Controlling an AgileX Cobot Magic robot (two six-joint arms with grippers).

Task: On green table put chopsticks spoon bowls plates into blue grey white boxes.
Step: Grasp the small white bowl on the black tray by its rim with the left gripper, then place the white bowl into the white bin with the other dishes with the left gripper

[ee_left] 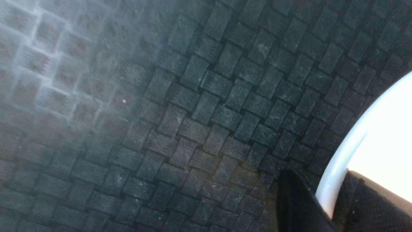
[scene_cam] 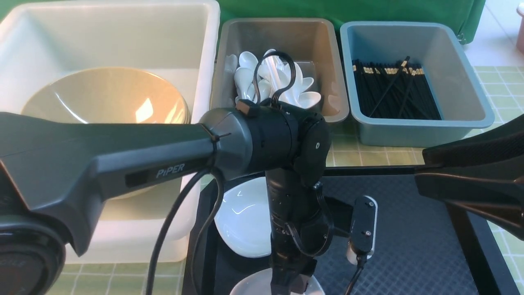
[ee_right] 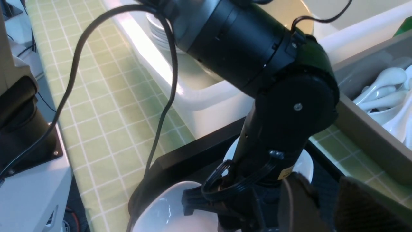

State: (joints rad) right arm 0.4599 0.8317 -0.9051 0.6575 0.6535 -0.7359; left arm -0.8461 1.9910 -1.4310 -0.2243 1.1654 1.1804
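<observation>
Left tool [ee_left: 322, 185] grips the plate [ee_left: 379, 135] by its rim; white box [scene_cam: 208, 61] sits left of plate. Right tool [ee_right: 325, 193] open, empty.

One white dish [ee_left: 379, 135] has its rim in the left claw [ee_left: 325, 199]; a second dish [scene_cam: 243, 221] lies just beyond. Farther ahead: tan bowls [scene_cam: 102, 96] in the white box [scene_cam: 204, 41], white spoons [scene_cam: 245, 78] in the grey box [scene_cam: 323, 45], black chopsticks [scene_cam: 393, 94] in the blue box [scene_cam: 462, 82].

The front view is bright, with shiny white spots on the tan bowl [scene_cam: 102, 94] at the left and a glowing white box [scene_cam: 123, 32]. The left wrist view is dim; the black mat [ee_left: 206, 122] looks foggy in one corner, and the white dish [ee_left: 379, 129] is washed out.
</observation>
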